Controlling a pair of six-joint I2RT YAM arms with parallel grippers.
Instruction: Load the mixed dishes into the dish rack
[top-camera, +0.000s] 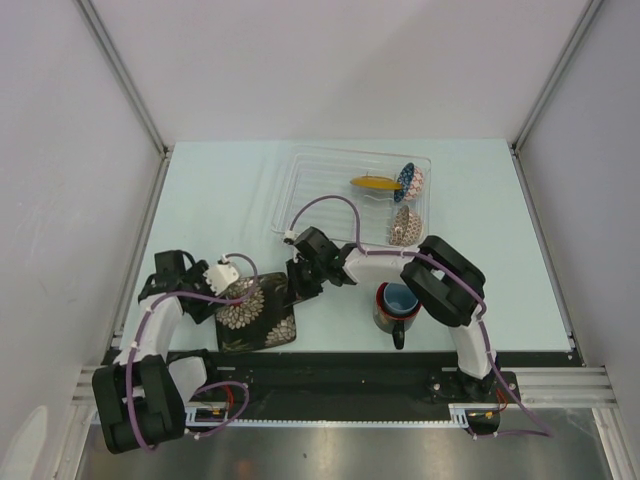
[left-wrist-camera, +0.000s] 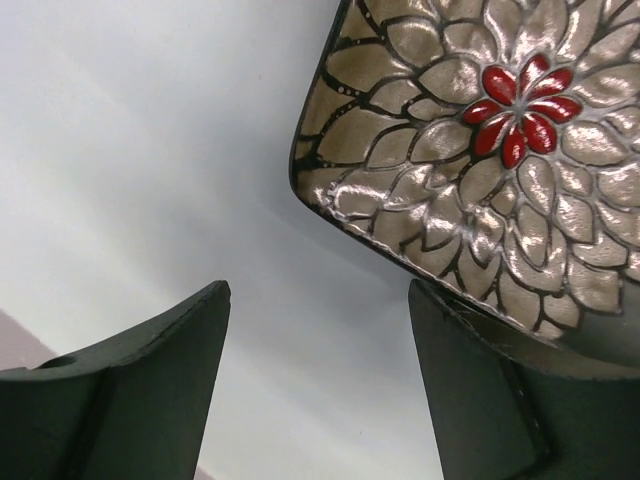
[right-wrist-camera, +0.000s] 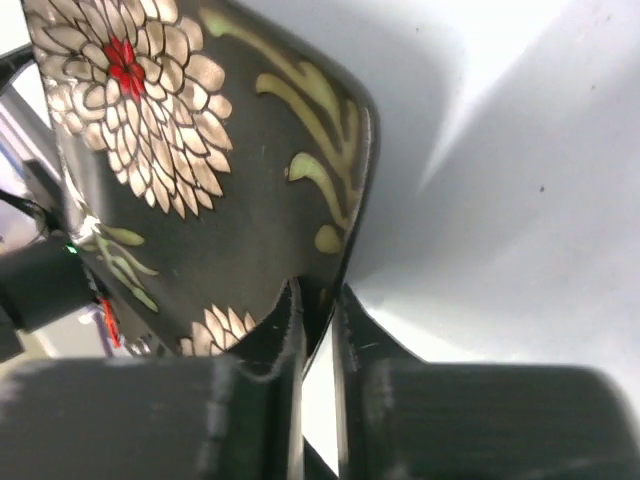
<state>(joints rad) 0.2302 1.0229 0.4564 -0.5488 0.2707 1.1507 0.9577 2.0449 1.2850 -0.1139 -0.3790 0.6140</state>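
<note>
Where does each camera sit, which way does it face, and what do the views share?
Top external: above and behind, looking down on the table; left arm and right arm show.
Left wrist: on the left arm, facing past the open left gripper at a corner of the black square floral plate.
Right wrist: looks along the right gripper, shut on that plate's edge.
Shared: that plate, in all three.

Plates: two, the black plate (top-camera: 250, 312) and the yellow plate (top-camera: 375, 182)
Bowls: two, the blue bowl (top-camera: 408, 180) and the beige bowl (top-camera: 403, 226)
Cups: two, the blue cup (top-camera: 400, 298) and the dark mug (top-camera: 396, 322)
Racks: one clear rack (top-camera: 310, 185)
Robot arms: two, the left arm (top-camera: 160, 330) and the right arm (top-camera: 442, 282)
</note>
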